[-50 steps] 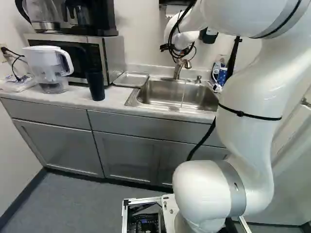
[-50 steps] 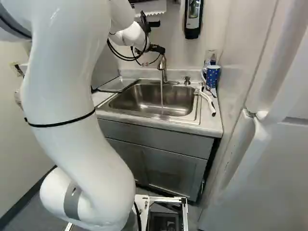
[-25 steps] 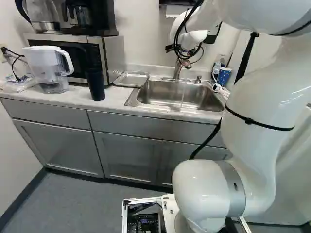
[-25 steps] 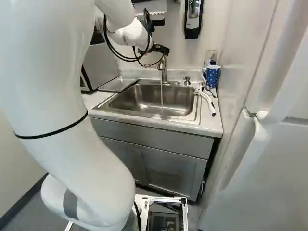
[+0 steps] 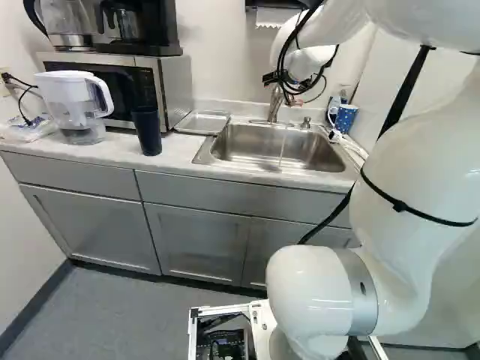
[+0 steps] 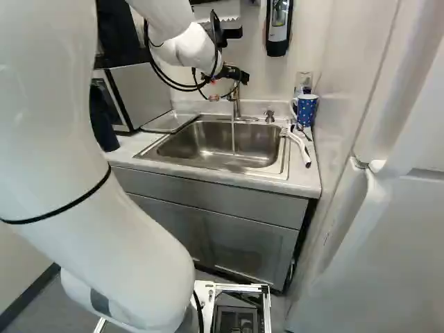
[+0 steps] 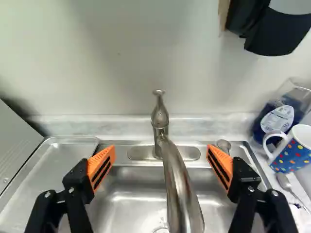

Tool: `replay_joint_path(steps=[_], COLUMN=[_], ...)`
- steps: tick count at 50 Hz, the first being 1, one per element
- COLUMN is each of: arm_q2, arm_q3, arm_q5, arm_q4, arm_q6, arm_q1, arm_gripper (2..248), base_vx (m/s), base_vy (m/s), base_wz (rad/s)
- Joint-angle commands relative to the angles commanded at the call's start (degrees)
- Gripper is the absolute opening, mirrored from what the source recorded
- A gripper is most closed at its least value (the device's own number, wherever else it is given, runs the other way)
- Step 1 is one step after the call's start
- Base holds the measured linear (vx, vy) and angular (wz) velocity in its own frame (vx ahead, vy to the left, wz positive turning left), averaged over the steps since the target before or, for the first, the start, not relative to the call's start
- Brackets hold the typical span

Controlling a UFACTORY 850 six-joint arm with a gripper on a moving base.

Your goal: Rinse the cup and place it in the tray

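The cup point(image 5: 147, 131), dark and tall, is seen standing upright on the countertop point(image 5: 191, 155) in the left base view, in front of the microwave point(image 5: 174, 86) and apart from the arm point(image 5: 390, 232). A clear pitcher with a white lid point(image 5: 75, 106) is placed on its far side from the sink point(image 5: 307, 150). The metal tray point(image 5: 202, 122) is set between microwave and sink, just beside the sink's rim.

In the right base view the cup is partly hidden by the arm. The gripper point(image 6: 236, 73) is held above the back of the sink, by the faucet point(image 6: 234, 94), from which a thin stream of water point(image 6: 234, 137) is being run into the basin. A spotted blue mug point(image 6: 306, 111) is seen beyond the sink's right corner, with a white-handled brush point(image 6: 300, 147) laid near it.

In the wrist view the gripper's fingers are spread wide, with nothing clamped; the faucet is framed between them, touched by neither orange pad point(image 7: 101, 167). A bottle of blue liquid point(image 7: 276, 119) is placed behind the mug, and a spoon point(image 7: 285, 183) is laid just beside it.
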Motion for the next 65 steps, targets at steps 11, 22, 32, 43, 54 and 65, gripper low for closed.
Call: replay_joint_path(steps=[11, 22, 32, 43, 54, 65], arm_q2=[3.0, 6.1, 8.8, 11.4, 12.0, 12.0], arm_q3=[2.9, 5.9, 8.4, 10.7, 11.3, 11.3], arm_q5=[-3.9, -9.1, -14.9, -21.5, -28.1, -34.7], arm_q4=[0.0, -0.6, -1.9, -3.4, -4.6, -5.6], arm_q6=[0.0, 0.0, 0.0, 0.0, 0.0, 0.0], arm_q1=[-1.2, -2.3, -3.0, -3.3, -3.4, -3.4], arm_gripper=[247, 247, 247, 247, 247, 247], base_vx=[0.0, 0.0, 0.0, 0.0, 0.0, 0.0], base_vy=[0.0, 0.0, 0.0, 0.0, 0.0, 0.0], base_wz=[0.0, 0.0, 0.0, 0.0, 0.0, 0.0])
